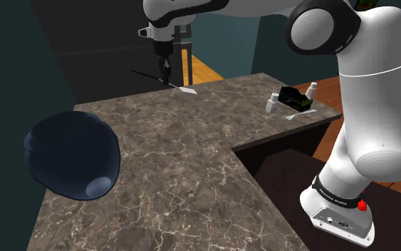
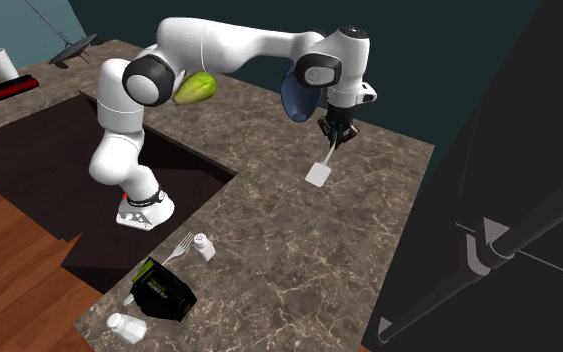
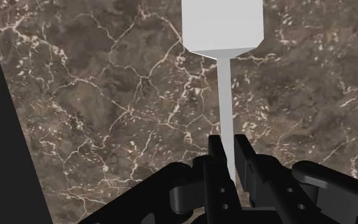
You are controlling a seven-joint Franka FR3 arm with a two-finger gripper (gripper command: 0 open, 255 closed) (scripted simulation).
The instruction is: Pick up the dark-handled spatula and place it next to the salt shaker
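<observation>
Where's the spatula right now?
In the second exterior view, the spatula hangs clasped in the gripper over the counter, upper right, far from the shakers at lower left.

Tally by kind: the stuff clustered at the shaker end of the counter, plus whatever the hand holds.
Shakers: 2
Fork: 1
Black box: 1
Spatula, clasped in the hand: 1
Total: 5
</observation>
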